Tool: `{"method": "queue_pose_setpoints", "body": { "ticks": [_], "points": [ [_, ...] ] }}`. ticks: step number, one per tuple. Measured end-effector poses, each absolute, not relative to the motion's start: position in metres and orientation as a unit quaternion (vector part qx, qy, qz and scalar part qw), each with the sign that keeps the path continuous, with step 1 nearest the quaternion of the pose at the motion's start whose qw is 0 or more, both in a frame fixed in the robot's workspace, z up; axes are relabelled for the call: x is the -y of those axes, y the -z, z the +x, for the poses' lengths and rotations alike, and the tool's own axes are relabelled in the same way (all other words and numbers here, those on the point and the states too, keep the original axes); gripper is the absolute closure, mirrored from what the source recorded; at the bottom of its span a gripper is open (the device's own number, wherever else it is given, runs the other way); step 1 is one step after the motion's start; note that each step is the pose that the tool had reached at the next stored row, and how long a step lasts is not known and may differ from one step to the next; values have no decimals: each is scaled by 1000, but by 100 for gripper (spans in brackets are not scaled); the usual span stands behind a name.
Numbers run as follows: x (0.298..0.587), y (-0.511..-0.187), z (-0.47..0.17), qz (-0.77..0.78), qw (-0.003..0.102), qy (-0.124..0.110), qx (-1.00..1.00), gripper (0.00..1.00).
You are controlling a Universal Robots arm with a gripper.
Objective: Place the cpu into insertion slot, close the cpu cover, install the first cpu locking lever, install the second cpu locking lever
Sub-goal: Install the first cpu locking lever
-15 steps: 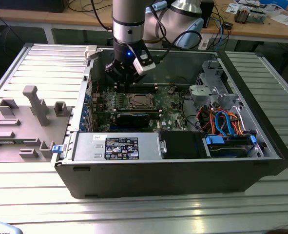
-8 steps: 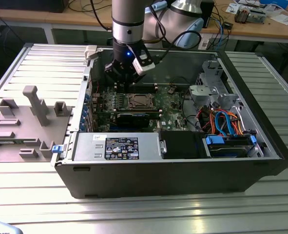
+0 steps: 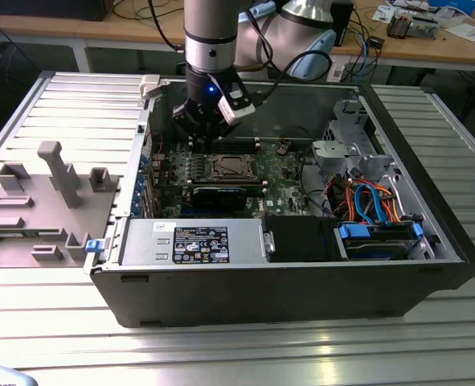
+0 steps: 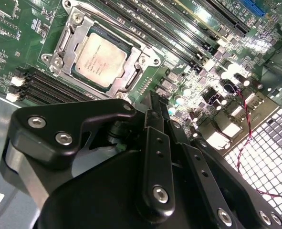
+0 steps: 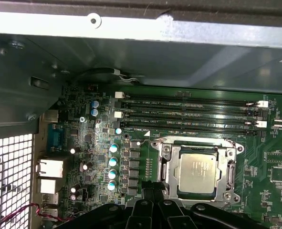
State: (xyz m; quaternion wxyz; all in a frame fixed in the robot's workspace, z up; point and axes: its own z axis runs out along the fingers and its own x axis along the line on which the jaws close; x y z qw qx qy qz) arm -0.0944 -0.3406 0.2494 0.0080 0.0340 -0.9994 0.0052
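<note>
The cpu [image 4: 99, 59] lies flat in the insertion slot [image 4: 76, 21] on the green board, its dull silver top showing. The cpu cover [image 4: 132, 78], a thin silvery frame, lies down around the chip. In the first wrist view the cpu [image 5: 198, 174] sits inside the cover [image 5: 168, 167], and a wire lever [image 5: 193, 140] runs along the frame's edge. My gripper [image 4: 151, 98] hangs just above the board beside the socket, toward the rear ports, shut with nothing in it. In the exterior view the gripper [image 3: 207, 137] is behind and left of the cpu [image 3: 232, 167].
Long memory slots [image 5: 188, 114] run beside the socket. A black expansion card [image 3: 219, 195] and the power supply [image 3: 193, 241] lie nearer the case front. A drive cage with cables [image 3: 374, 209] is on the exterior view's right. A grey fixture [image 3: 52, 185] stands outside the case.
</note>
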Motion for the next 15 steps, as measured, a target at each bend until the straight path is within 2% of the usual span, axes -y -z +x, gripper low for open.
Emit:
{"method": "queue_pose_setpoints", "body": {
  "ticks": [8,15],
  "points": [
    [340,-265,-100,34,5,-5,999,89],
    [333,-266,-117,34,1,0,999,89]
  ]
}}
